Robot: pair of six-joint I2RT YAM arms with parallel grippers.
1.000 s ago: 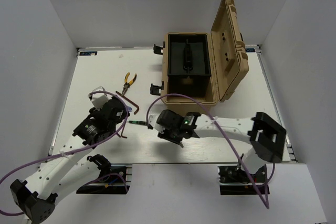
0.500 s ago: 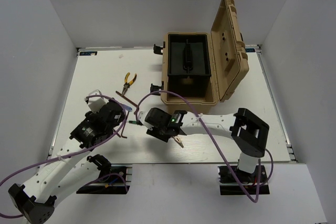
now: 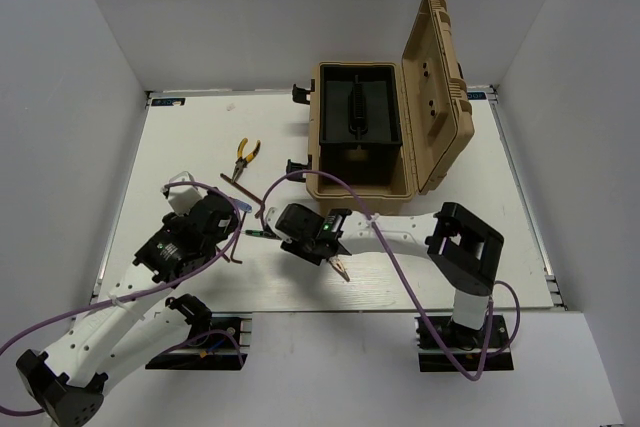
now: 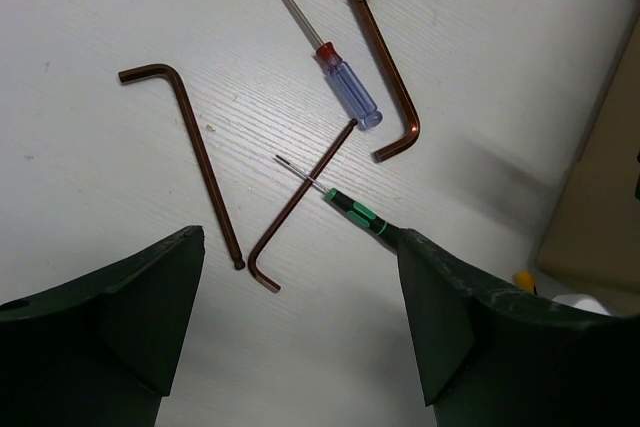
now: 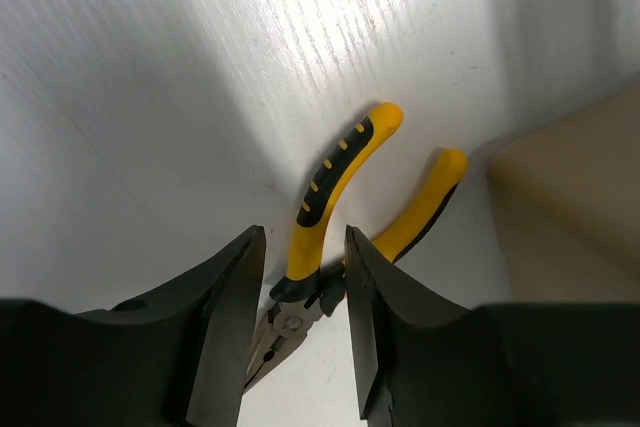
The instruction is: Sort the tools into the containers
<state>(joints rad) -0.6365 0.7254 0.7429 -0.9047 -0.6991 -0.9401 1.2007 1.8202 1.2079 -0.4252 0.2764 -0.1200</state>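
A white bench [image 3: 180, 137] with a faint wood grain sits inside a plain white-walled enclosure [image 3: 100, 57]. At its far side stands one tan toolbox [image 3: 360, 187], lid [image 3: 440, 97] raised upright, with a black tray [image 3: 357, 112] inside. Two robot arms reach in from the near edge. The left tool [image 4: 300, 247] hovers with its two dark fingers spread wide and nothing between them. On the bench just ahead of its fingertips lie five small tools. There are three dark reddish L-shaped hex keys: a first hex key [image 4: 200, 157] off toward one finger, a second hex key [image 4: 300, 197] straight ahead between the fingertips, and a long hex key [image 4: 375, 57] farther out. One blue-and-red screwdriver [image 4: 350, 90] lies beyond the second hex key, its handle end just beside that key's tip. One black-and-green precision screwdriver [image 4: 360, 214] lies near the other finger, its thin shaft crossing the second hex key. There are two yellow-and-black pliers. The far pliers [image 3: 246, 155] rest on the bench beyond the left tool. The near pliers [image 5: 330, 172] sit between the fingers of the right tool [image 5: 303, 237], handles pointing away from it toward the toolbox. Its fingers stand partly apart around the pivot, and it is unclear whether they pinch it.
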